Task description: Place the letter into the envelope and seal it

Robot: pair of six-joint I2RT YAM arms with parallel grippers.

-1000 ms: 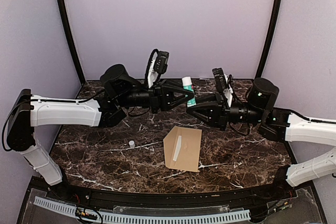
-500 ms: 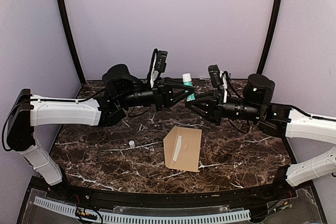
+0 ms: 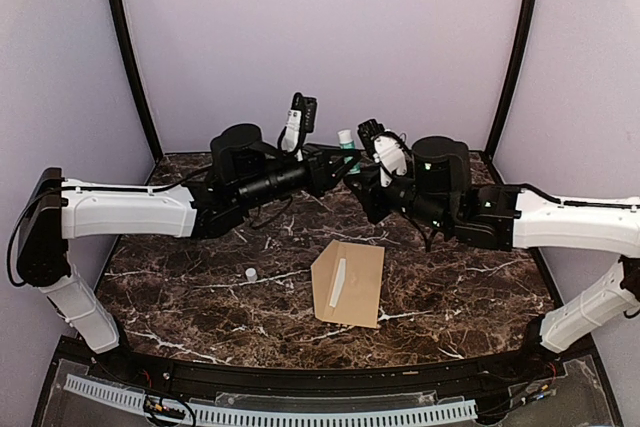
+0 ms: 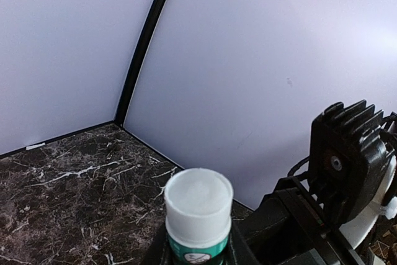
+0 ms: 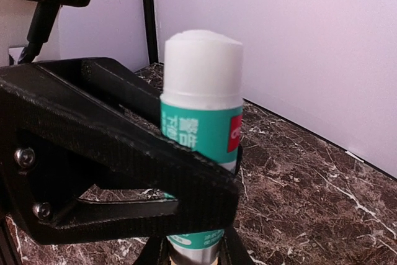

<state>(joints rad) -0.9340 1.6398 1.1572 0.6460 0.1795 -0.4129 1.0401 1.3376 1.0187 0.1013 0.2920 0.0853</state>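
The dark marble counter [image 3: 470, 297] is bare along its right side, and both my arms are lifted over its far middle, meeting tip to tip. My left claw [image 3: 340, 160] is nearly closed, pinching the body of the glue stick [image 5: 201, 128] and holding it upright. My right claw [image 3: 356, 185] is narrowed onto the base of the same tube from below. The envelope [image 3: 358, 282] lies flat at the near middle, well apart from both claws, with a pale strip [image 3: 338, 287] across it. I cannot see the letter as a separate sheet, so I take it to be inside. What looks like the stick's small white cap [image 3: 250, 273] sits left of the envelope. I judge this the sealing step, with the glue being readied. Next I must bring the bared tip down to the flap without shifting the envelope
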